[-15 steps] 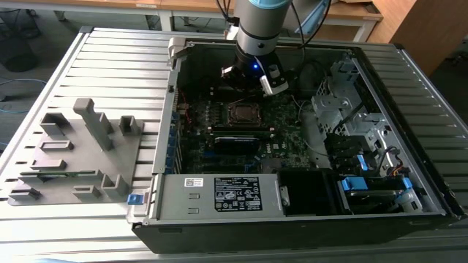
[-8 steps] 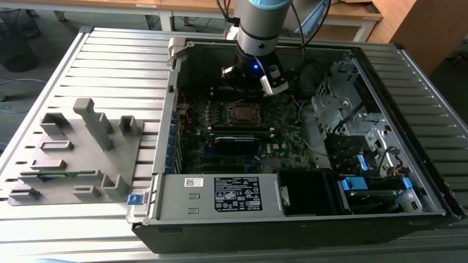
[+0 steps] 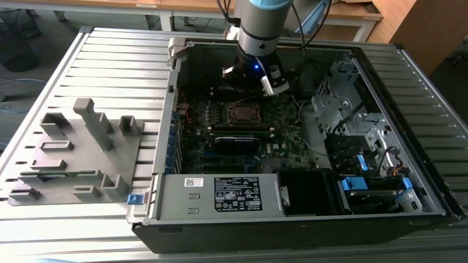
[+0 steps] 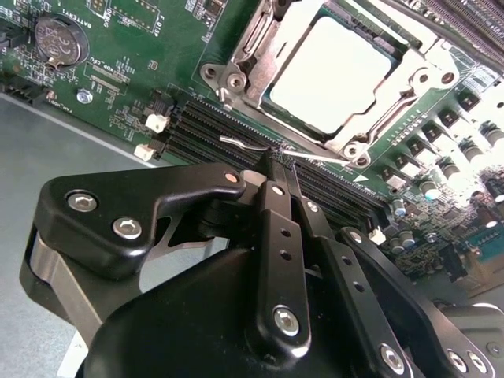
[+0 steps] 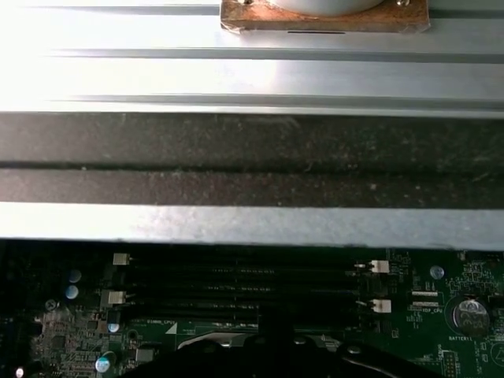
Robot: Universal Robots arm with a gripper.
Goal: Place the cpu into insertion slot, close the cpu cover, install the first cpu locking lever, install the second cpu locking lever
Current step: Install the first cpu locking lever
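The cpu (image 4: 331,75) is sitting flat in the insertion slot (image 3: 242,113), with the cpu cover (image 4: 256,55) lying closed around its edges, inside the open computer case (image 3: 166,126) on the worktop (image 3: 109,55). A thin wire locking lever (image 4: 236,142) is running along the socket edge nearest the claw (image 4: 277,161), at a slant to the memory slots (image 4: 201,130). The claw is standing just short of the socket, clenched, its tips touching that wire; it is not pinching it.

Cpu (image 4: 331,71) top: smooth dull-silver metal, bright w/ glare. Cpu cover (image 4: 256,47): silvery sheet metal, semi-shiny. Locking lever (image 4: 240,142): thin bright wire. Gripper (image 4: 276,157): matt black links, shiny screw heads. Motherboard (image 4: 118,87): glossy green PCB. Table (image 3: 109,60): ribbed satin metal. Fixture (image 3: 80,148): matt grey, plastic-looking.
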